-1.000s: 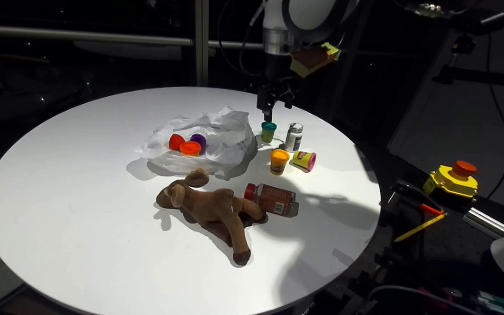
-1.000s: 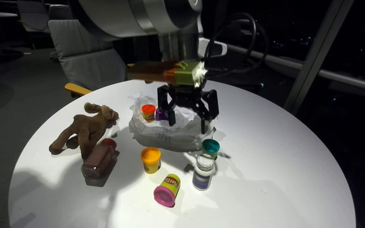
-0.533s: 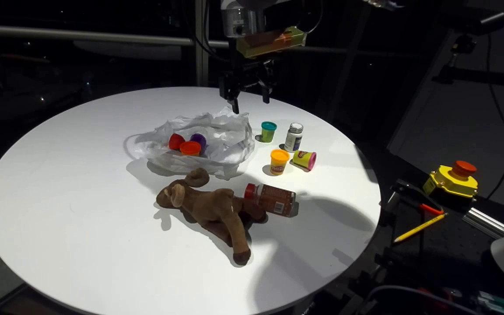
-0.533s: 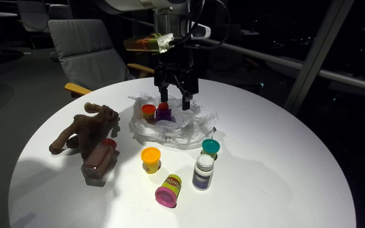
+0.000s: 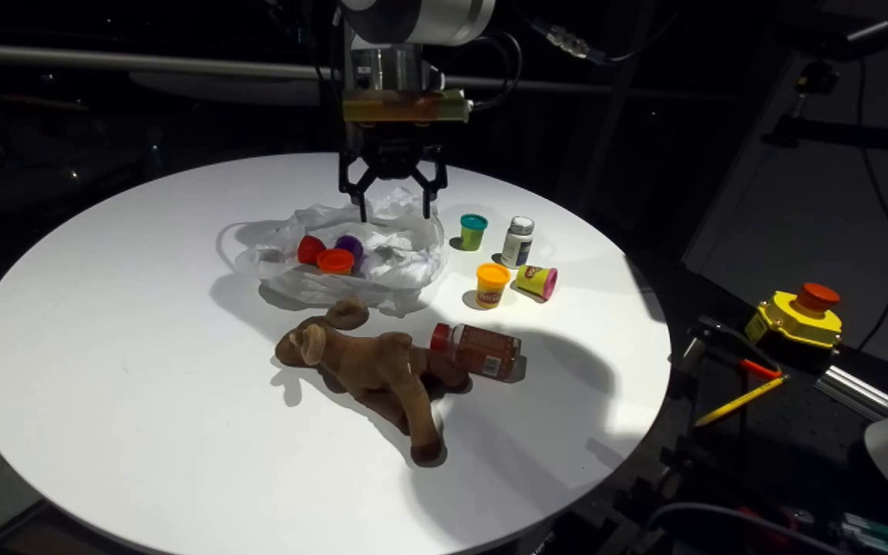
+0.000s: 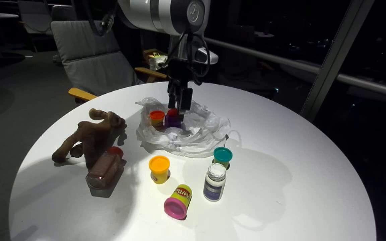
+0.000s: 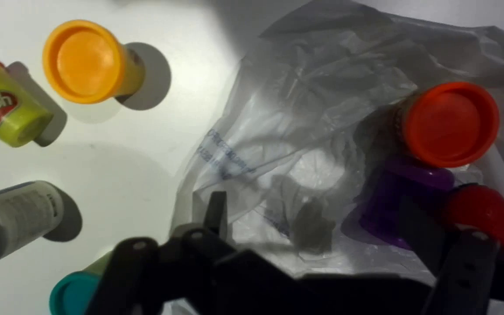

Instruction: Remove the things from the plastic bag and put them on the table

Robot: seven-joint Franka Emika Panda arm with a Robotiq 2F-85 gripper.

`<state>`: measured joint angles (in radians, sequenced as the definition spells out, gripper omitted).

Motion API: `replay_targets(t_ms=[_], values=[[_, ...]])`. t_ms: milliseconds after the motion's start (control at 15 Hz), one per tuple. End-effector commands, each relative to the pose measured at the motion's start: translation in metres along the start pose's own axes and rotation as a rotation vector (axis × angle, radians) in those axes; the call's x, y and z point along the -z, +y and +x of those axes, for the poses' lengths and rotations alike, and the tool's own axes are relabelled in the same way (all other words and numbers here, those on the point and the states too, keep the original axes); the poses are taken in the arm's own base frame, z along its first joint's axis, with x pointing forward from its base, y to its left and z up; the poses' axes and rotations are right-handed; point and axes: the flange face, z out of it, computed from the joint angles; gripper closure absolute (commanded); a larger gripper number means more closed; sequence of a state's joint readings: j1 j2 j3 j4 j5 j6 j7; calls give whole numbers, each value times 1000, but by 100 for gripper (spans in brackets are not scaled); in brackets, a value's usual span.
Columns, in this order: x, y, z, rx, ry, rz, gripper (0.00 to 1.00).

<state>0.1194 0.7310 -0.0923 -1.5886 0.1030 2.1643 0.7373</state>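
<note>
Plush animal (image 5: 373, 362), brown, sprawled on the white table (image 5: 143, 432) in an exterior view; red-capped bottle (image 5: 484, 353) on its side just beside the legs. Beyond: orange-lidded tub (image 5: 492, 285), upright; pink-lidded tub (image 5: 536, 283), lying; white bottle (image 5: 517, 242) and teal-lidded tub (image 5: 472, 233), both upright. Behind the animal, plastic bag (image 5: 405, 284) with red-lidded tub (image 5: 335, 262), purple tub (image 5: 351, 247) and red item (image 5: 310, 250) in its folds. Gripper (image 5: 395, 216) above the bag, fingers (image 5: 362, 208) spread wide apart.

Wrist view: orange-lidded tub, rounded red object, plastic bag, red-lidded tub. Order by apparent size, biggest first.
1. Plastic bag, by far, even cut off by the frame
2. Orange-lidded tub and red-lidded tub: look alike, so left unranked
3. Rounded red object: smallest, though partly hidden by the gripper
</note>
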Motion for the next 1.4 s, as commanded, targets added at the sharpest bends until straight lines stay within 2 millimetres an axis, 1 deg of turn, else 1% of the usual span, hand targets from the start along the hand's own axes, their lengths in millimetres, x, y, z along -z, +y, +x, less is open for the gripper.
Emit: replay_targets(t_ms=[0, 200, 267, 533, 800, 867, 933, 1000, 1133, 1200, 1333], values=[[3, -26, 10, -154, -25, 121, 0], [-3, -41, 15, -228, 6, 185, 0], [-9, -45, 14, -244, 11, 189, 0], [-32, -54, 15, -292, 38, 183, 0], [-49, -59, 15, -326, 45, 176, 0], [-51, -59, 16, -337, 46, 173, 20], [-52, -59, 18, -348, 51, 173, 26], [-51, -58, 20, -359, 51, 177, 35], [-49, -55, 23, -385, 57, 176, 49], [-50, -54, 24, -394, 56, 174, 58], [-52, -51, 25, -408, 57, 167, 72]])
